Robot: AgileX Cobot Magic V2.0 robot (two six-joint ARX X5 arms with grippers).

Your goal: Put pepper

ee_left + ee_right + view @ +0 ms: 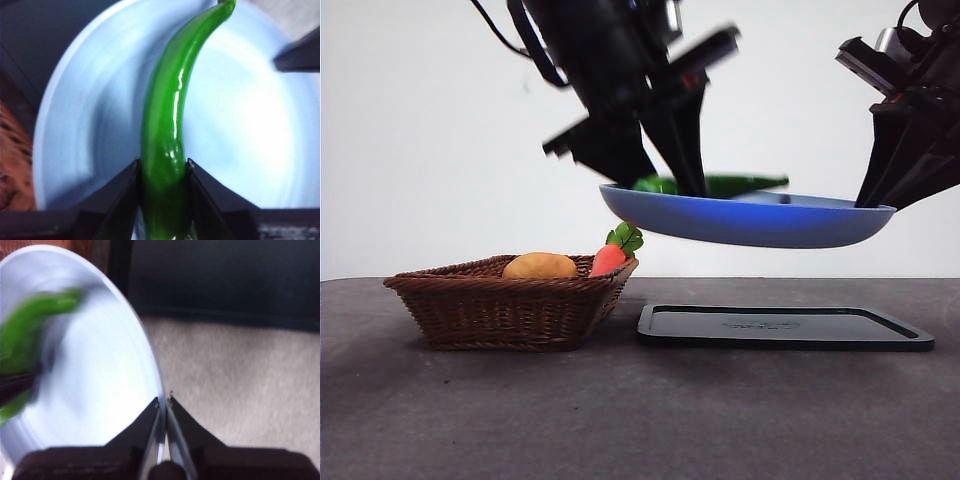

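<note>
Left end effector clamps glossy pepper, right pinches smooth blue plate (raised).

A plain white wall fills the whole background of the front view, evenly lit and without marks or seams. Below it runs the bench, a dark grey matte surface whose far edge meets the wall in a straight level line; the near part of it looks faintly speckled and blurred. In the right wrist view the same surface reads as a paler, grey-beige, lightly textured stretch, and the light throughout is soft and diffuse, casting only weak shadows.
</note>
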